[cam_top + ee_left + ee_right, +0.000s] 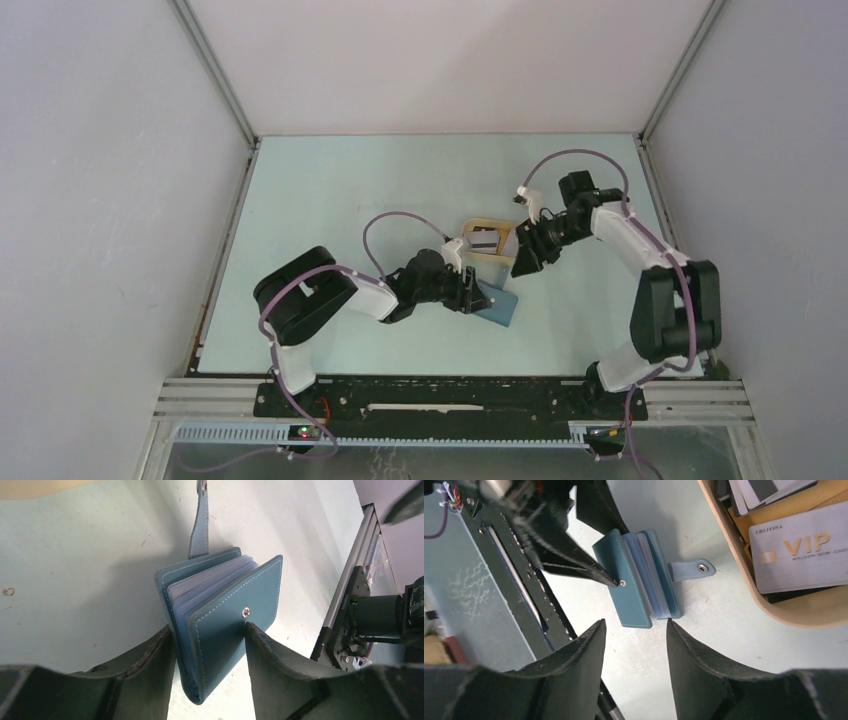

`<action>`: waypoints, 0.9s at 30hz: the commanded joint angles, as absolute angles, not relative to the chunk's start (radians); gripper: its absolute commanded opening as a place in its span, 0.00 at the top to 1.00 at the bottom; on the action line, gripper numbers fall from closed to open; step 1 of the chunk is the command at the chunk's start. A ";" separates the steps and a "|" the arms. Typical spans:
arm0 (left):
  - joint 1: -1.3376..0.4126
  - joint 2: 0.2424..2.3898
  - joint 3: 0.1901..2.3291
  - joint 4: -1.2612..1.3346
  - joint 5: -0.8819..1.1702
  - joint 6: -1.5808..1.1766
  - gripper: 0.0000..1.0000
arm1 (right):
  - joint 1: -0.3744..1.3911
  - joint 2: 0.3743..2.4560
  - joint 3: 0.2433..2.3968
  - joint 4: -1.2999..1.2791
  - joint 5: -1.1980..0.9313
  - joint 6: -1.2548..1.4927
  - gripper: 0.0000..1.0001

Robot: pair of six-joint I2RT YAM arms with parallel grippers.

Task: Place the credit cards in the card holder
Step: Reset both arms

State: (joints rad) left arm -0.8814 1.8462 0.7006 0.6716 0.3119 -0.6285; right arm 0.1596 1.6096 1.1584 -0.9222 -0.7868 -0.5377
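Observation:
The card holder point(225, 615) is a teal-blue wallet standing partly open on its edge on the table, its light blue pockets fanned and its snap tab point(200, 525) lying flat behind it. My left gripper point(207, 628) is part open around it, one finger on each outer cover. From above, the card holder point(497, 305) sits just right of the left gripper point(470, 290). My right gripper point(635, 625) hovers open and empty over the table, just short of the card holder point(639, 580). The credit cards lie in a beige tray point(774, 615): a silver VIP card point(799, 550) and several more point(764, 490).
The beige tray point(487, 240) lies behind the wallet, between the two arms, with the right gripper point(525, 262) beside it. The black base rail point(450, 395) runs along the near table edge. White walls close in the table on three sides.

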 commanded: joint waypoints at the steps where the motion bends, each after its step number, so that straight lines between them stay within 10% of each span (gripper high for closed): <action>1: -0.882 1.860 0.737 0.642 0.287 -0.597 0.43 | 0.149 1.421 1.108 -0.850 -0.843 -0.642 0.44; 3: -0.883 1.866 0.743 0.640 0.294 -0.595 0.45 | 0.146 1.312 1.033 -0.777 -0.912 -0.733 0.42; 7: -0.891 1.866 0.739 0.643 0.316 -0.579 0.61 | 0.160 1.197 0.872 -0.650 -1.005 -0.795 0.01; 27: -0.943 1.850 0.741 0.651 0.373 -0.502 0.78 | -0.020 1.609 1.063 -0.917 -0.969 -0.805 0.28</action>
